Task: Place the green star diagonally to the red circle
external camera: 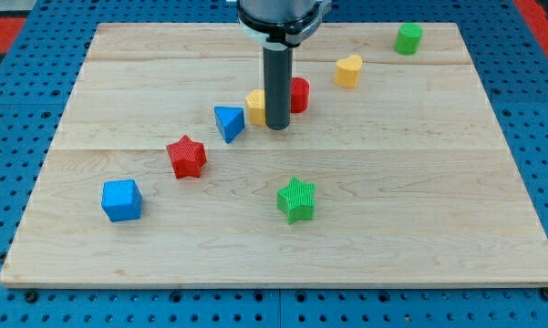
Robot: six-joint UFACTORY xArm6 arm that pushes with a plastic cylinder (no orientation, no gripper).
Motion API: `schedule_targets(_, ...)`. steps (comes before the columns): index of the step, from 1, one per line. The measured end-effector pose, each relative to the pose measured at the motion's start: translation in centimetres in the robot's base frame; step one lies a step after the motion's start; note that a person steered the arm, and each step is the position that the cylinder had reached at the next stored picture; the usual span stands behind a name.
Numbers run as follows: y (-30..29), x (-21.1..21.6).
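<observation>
The green star (297, 199) lies on the wooden board a little below its middle. The red circle (298, 95) sits above it, near the board's upper middle, partly hidden behind my rod. My tip (277, 126) rests on the board just left of and below the red circle, right beside a yellow block (255, 106) that the rod partly hides. The tip is well above the green star and apart from it.
A blue triangle (229, 123) lies left of the tip. A red star (187, 157) and a blue cube (121, 200) lie further left and lower. A yellow heart (348, 70) and a green block (408, 38) lie at the upper right.
</observation>
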State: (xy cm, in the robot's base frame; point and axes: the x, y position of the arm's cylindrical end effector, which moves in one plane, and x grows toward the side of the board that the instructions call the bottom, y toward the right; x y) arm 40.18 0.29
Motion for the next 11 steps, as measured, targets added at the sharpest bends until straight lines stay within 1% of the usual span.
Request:
schedule_targets(1, 7.3, 4.2)
schedule_targets(2, 15.4, 11.1)
schedule_targets(3, 14.2, 19.4)
schedule_targets(4, 8.9, 19.4)
schedule_targets(6, 2.0, 14.4)
schedule_targets(8, -0.7, 9.9)
schedule_targets(10, 0.3, 9.8)
schedule_targets(11, -0.2, 8.5)
